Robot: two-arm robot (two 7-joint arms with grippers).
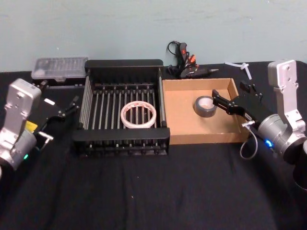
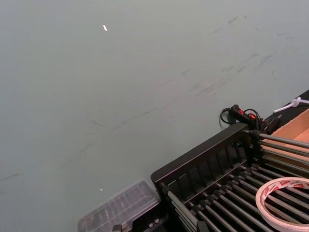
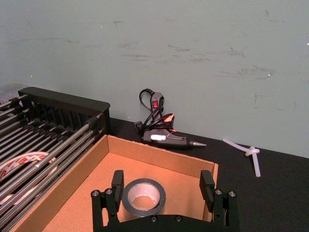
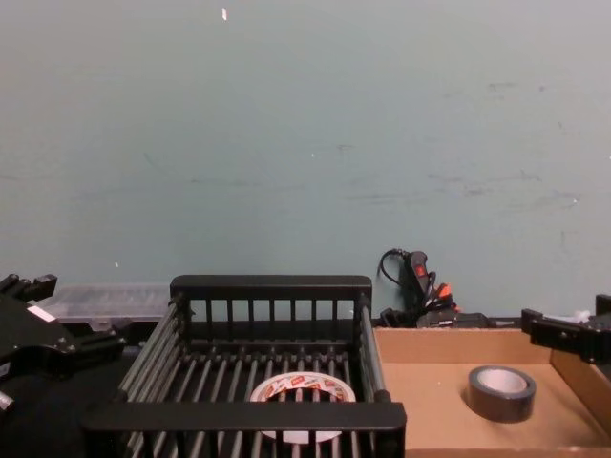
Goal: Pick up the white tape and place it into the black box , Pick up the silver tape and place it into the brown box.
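Both tapes were boxed; the right gripper (image 3: pixel 164 186), jaws spread, hung just at 3 o'clock of the silver tape (image 1: pixel 206 106) in the brown box (image 1: pixel 201 136); retreating seemed next.

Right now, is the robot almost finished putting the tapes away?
It looks finished. The white tape lies flat on the bars inside the black box, and the silver tape sits in the brown box. The right pincer is open, hanging just right of the silver roll without gripping it. The left pincer hangs beside the black box holding nothing. All that seems left is pulling the arms away.
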